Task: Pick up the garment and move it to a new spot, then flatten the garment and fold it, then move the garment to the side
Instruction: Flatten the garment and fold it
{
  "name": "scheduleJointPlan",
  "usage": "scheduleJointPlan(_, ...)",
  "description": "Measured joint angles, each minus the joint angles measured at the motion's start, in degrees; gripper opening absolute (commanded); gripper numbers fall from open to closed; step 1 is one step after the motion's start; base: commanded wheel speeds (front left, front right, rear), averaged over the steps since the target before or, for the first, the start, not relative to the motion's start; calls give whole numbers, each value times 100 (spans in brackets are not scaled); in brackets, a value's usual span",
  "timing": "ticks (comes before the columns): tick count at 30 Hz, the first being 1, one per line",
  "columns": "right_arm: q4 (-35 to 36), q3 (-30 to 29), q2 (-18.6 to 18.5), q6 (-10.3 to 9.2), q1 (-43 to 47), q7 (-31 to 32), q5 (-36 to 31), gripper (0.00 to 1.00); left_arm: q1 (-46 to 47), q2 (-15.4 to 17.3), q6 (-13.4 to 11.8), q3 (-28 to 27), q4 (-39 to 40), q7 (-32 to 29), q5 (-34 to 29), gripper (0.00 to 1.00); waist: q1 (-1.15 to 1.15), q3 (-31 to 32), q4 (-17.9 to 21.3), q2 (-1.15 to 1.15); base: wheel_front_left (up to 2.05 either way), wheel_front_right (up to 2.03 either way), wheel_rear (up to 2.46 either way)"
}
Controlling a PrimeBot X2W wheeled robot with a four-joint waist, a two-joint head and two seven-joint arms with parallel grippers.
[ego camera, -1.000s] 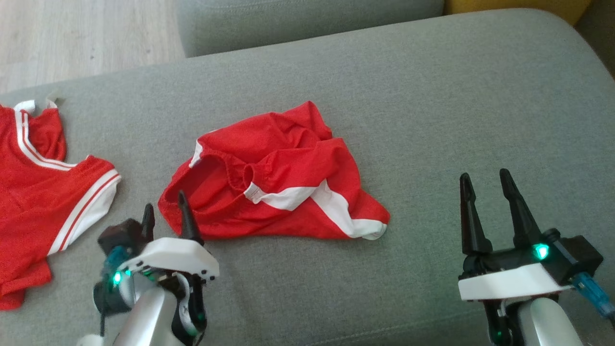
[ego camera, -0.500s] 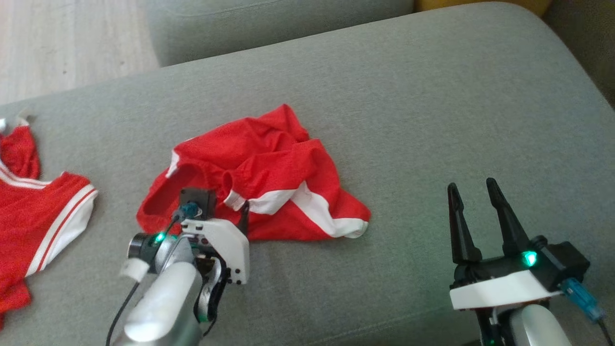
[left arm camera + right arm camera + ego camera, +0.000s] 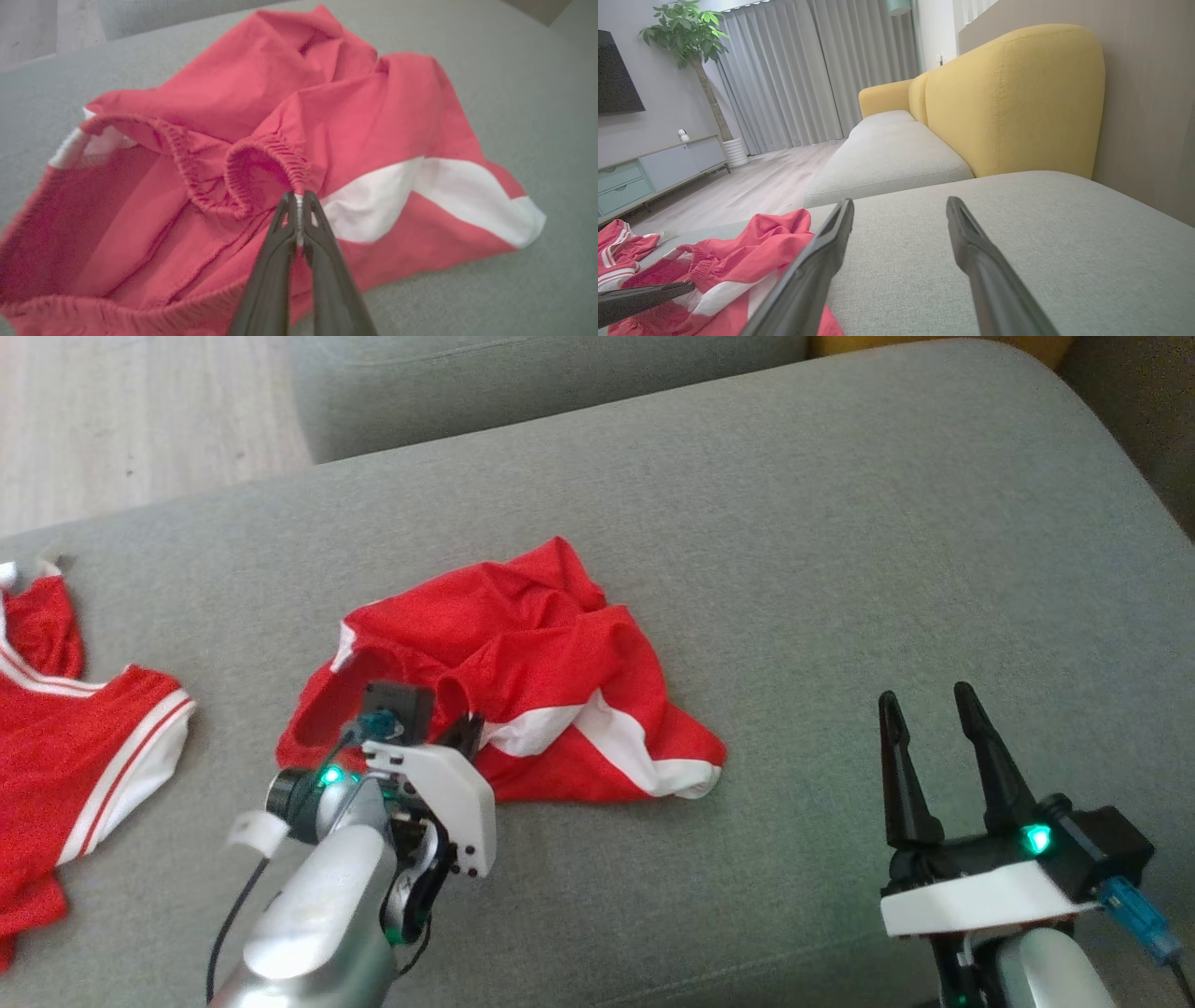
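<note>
Head view: the other red garment [image 3: 65, 747] is cut off by the left edge, and the left gripper [image 3: 469, 728] has its fingertips showing just past its own wrist housing. Left wrist view: the red shorts [image 3: 196, 93] run off the bottom and left edges, with the fabric below the waistband partly behind the fingers [image 3: 271, 280]. Right wrist view: the shorts' near side sits behind one finger of the right gripper [image 3: 900, 203], and the TV [image 3: 616, 70] is cropped at the left.
</note>
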State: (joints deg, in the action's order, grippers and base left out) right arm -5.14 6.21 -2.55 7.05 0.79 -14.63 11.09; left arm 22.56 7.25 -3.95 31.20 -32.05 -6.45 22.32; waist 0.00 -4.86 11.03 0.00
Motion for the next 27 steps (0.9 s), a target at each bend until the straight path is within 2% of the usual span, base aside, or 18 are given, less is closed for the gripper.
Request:
scheduleJointPlan(3, 0, -37, 1, 0, 12, 0, -1, 100, -108, -2, -21, -171, 360, 202, 229, 0, 0, 44, -106, 0, 0, 0, 0)
scheduleJointPlan(7, 15, -156, 1, 0, 142, 0, -4, 100, -847, 153, -223, -535, 1400, 311, 599, 0, 0, 116, -250, 0, 0, 0, 0)
scheduleJointPlan(8, 15, -156, 1, 0, 142, 0, -4, 100, -847, 153, -223, -535, 1400, 311, 599, 0, 0, 116, -250, 0, 0, 0, 0)
scheduleJointPlan(12, 70, -288, 1, 0, 313, 0, -19, 100, -2170, 535, -497, -861, 2386, 305, 889, 0, 0, 159, -415, 0, 0, 0, 0)
scheduleJointPlan(14, 71, -338, 1, 0, 366, 0, -62, 100, -2827, 598, -570, -981, 2709, 271, 1140, 0, 0, 164, -510, 0, 0, 0, 0)
scheduleJointPlan(18, 73, -326, 2, 0, 356, 0, -111, 100, -3502, 703, -644, -1051, 2840, 243, 1293, 0, 0, 140, -687, 0, 0, 0, 0)
scheduleJointPlan(22, 69, -307, 2, 0, 352, 0, -125, 100, -3511, 701, -675, -1204, 2826, 299, 1415, 2, 0, 139, -810, 0, 0, 0, 0)
scheduleJointPlan(23, 67, -301, 2, 0, 349, 0, -132, 100, -3507, 702, -693, -1234, 2807, 303, 1415, 24, 0, 142, -824, 0, 0, 0, 0)
scheduleJointPlan(24, 66, -297, 2, 0, 345, 0, -151, 100, -3507, 704, -719, -1257, 2793, 311, 1415, 79, 0, 147, -832, 0, 0, 0, 0)
scheduleJointPlan(25, 64, -293, 2, 0, 344, 0, -156, 100, -3505, 704, -723, -1287, 2782, 311, 1416, 100, 0, 153, -836, 0, 0, 0, 0)
scheduleJointPlan(27, 56, -267, 2, 0, 343, 0, -157, 100, -3494, 734, -742, -1302, 2778, 298, 1415, 100, 0, 165, -819, 0, 0, 0, 0)
